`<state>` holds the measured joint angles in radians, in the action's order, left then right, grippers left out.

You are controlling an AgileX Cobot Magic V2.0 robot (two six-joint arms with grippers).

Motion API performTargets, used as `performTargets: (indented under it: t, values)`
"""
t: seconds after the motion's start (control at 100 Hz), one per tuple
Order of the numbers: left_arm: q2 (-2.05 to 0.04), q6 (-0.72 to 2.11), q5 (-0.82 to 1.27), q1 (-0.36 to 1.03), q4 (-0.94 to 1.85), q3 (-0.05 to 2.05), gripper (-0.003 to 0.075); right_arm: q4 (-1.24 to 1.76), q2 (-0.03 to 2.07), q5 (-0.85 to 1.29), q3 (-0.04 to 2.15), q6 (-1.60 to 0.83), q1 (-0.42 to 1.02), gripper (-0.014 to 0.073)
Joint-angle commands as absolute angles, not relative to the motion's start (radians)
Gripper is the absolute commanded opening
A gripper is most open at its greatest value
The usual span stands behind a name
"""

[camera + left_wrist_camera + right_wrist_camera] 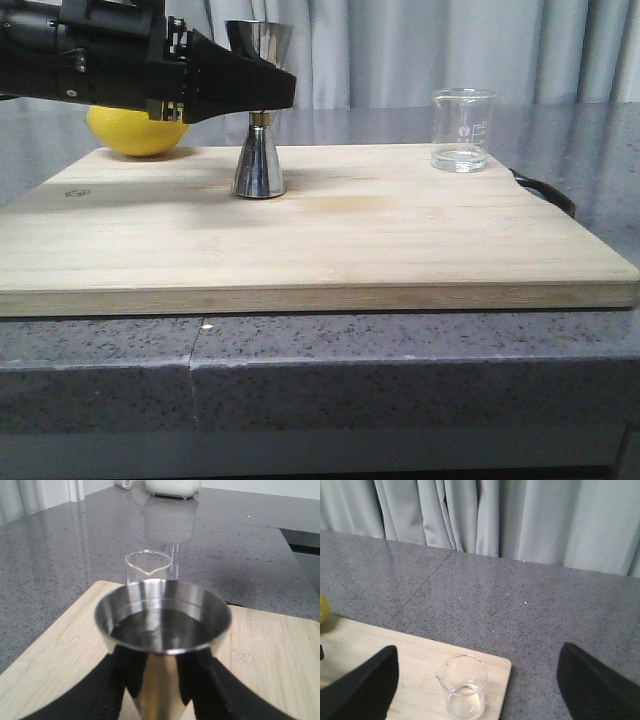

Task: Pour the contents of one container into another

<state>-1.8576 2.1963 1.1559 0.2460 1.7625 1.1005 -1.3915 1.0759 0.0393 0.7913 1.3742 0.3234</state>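
The small clear glass beaker [462, 130], white-marked, stands upright on the pale wooden board's [330, 240] far right corner. My left gripper [161, 680] is opening around the shiny steel hourglass jigger's [260, 110] upper cone; my right gripper [475, 690] hangs wide open above the beaker.

One clear glass beaker [462, 130] with white graduation marks. One shiny steel hourglass jigger [260, 150] with a gold band at its waist. One yellow lemon [135, 132]. One pale wooden cutting board [330, 245] carrying all three. One speckled grey bench [300, 360] under the board. Two black pincers: the left pincer [262, 92] and the right pincer [477, 680]. One grey curtain [520, 515] behind
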Motion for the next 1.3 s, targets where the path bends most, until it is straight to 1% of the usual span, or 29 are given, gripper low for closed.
performTargets:
  t: [0.0, 0.11, 0.2, 0.35, 0.65, 0.75, 0.9, 1.05, 1.18, 1.29]
  values:
    - [-1.813, 2.196, 1.279, 0.241, 1.837, 1.128, 0.0374, -1.396, 1.052, 0.029, 0.818, 1.375, 0.324, 0.0582]
    - [-1.813, 2.19, 1.267, 0.241, 1.818, 1.128, 0.0477, -1.361, 1.052, 0.007, 0.821, 1.375, 0.324, 0.0582]
    - [-1.811, 2.177, 1.249, 0.241, 1.787, 1.128, 0.0519, -1.319, 1.052, 0.012, 0.822, 1.375, 0.324, 0.0582]
    - [-1.756, 2.087, 1.14, 0.241, 1.662, 1.128, 0.0519, -1.304, 1.045, 0.021, 0.822, 1.375, 0.324, 0.0582]
    - [-1.595, 1.742, 0.949, 0.241, 1.325, 1.128, 0.0514, -1.297, 1.012, 0.043, 0.822, 1.375, 0.324, 0.0582]
    - [-1.539, 1.624, 0.918, 0.241, 1.223, 1.128, 0.0514, -1.297, 0.995, 0.093, 0.822, 1.375, 0.324, 0.0582]
    - [-1.442, 1.42, 0.889, 0.241, 1.053, 1.128, 0.0514, -1.297, 0.956, 0.086, 0.822, 1.375, 0.324, 0.0582]
    - [-1.328, 1.156, 0.844, 0.241, 0.859, 1.128, 0.0514, -1.297, 0.915, 0.152, 0.822, 1.375, 0.324, 0.0582]
    - [-1.235, 0.895, 0.829, 0.241, 0.728, 1.128, 0.0511, -1.297, 0.878, 0.167, 0.822, 1.375, 0.324, 0.0582]
    - [-1.159, 0.762, 0.829, 0.241, 0.615, 1.126, 0.0511, -1.297, 0.848, 0.191, 0.822, 1.375, 0.324, 0.0582]
